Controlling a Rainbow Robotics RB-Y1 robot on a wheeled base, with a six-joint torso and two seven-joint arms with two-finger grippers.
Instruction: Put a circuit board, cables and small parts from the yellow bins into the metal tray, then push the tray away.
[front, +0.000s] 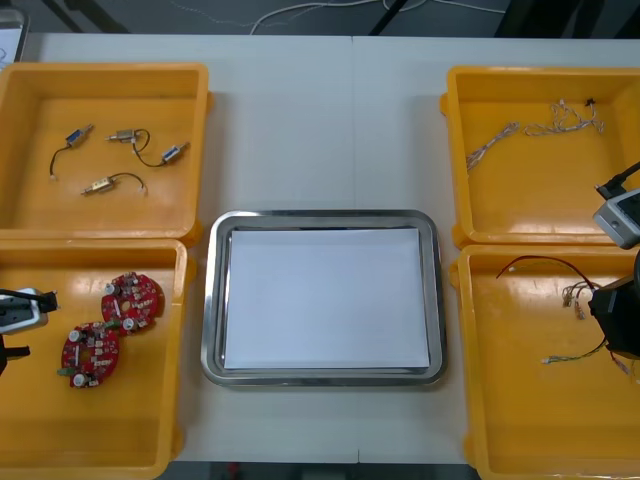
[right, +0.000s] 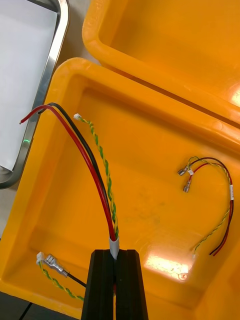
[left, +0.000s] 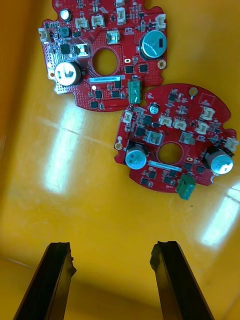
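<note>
The right gripper, clamped on a red, black and yellow-green cable bundle, has the shiny metal tray to its left, while the wide-open left gripper hovers before round red circuit boards.

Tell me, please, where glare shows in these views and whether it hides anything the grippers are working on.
Left wrist view: bright streaks lie on the left bin floor beside the circuit boards, not over them, ahead of the open left gripper. Right wrist view: a glare patch sits on the right bin floor beside the right gripper, which is shut on the red and yellow cable; the patch does not cover the cable. Front view: the metal tray rim shines, hiding nothing.
</note>
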